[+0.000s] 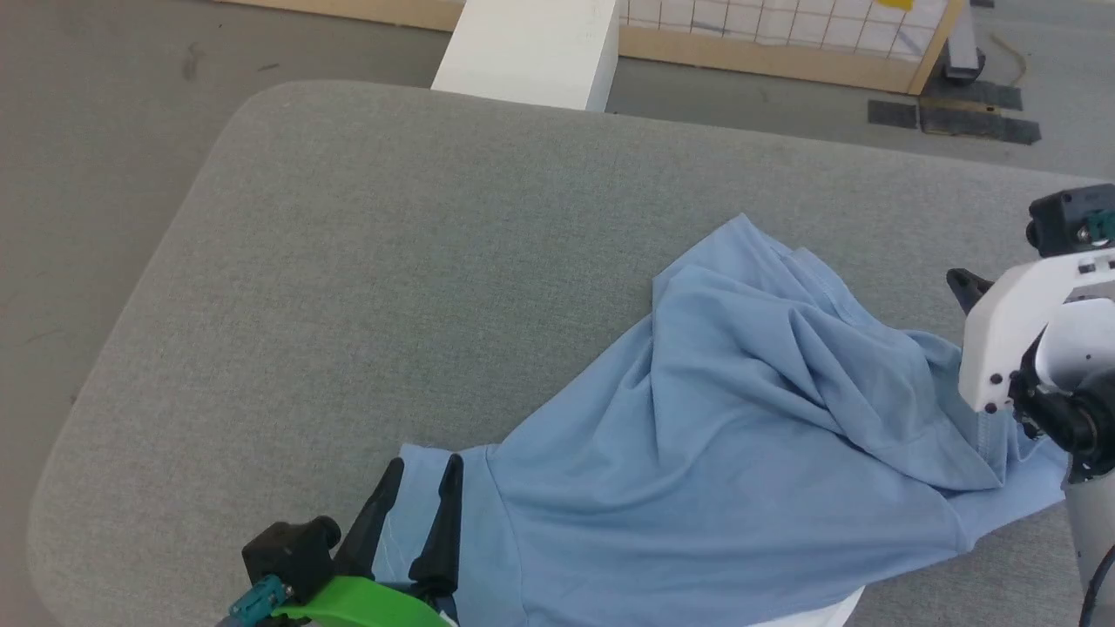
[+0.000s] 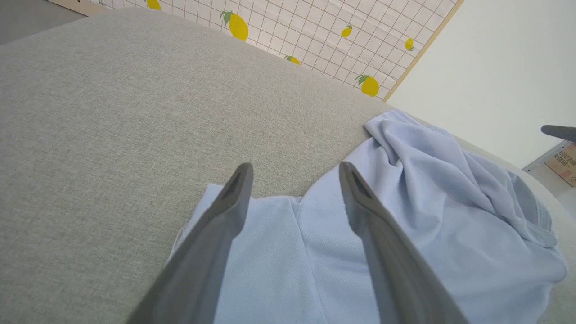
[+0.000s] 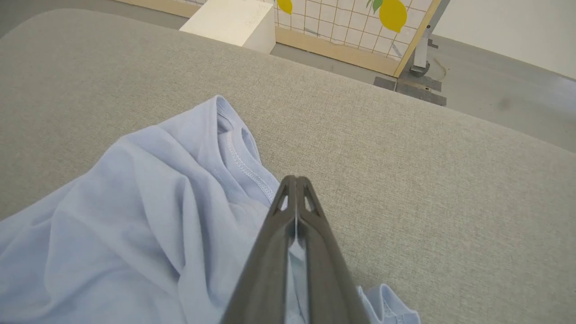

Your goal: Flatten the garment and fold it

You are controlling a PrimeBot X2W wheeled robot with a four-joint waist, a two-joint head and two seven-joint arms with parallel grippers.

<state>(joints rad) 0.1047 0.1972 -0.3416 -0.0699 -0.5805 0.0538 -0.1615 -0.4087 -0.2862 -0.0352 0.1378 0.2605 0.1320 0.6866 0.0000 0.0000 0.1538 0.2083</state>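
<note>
The garment (image 1: pixel 740 418) is a light blue knit shirt lying crumpled on the right half of the grey padded table (image 1: pixel 348 261). My left gripper (image 1: pixel 425 466) is open at the lower left, one finger on each side of a flat sleeve edge, as the left wrist view shows for the left gripper (image 2: pixel 294 168) and garment (image 2: pixel 427 189). My right gripper (image 1: pixel 965 286) is at the garment's right edge. In the right wrist view the right gripper (image 3: pixel 296 180) is shut, with blue fabric of the garment (image 3: pixel 135 216) seen through the gap between the fingers but not held.
A white box (image 1: pixel 531 48) stands on the floor beyond the table's far edge. Behind it is a wood-framed grid panel with lemon prints (image 1: pixel 784 35). The table's left half (image 2: pixel 112 112) is bare fabric. A cardboard box (image 2: pixel 564 162) sits far off.
</note>
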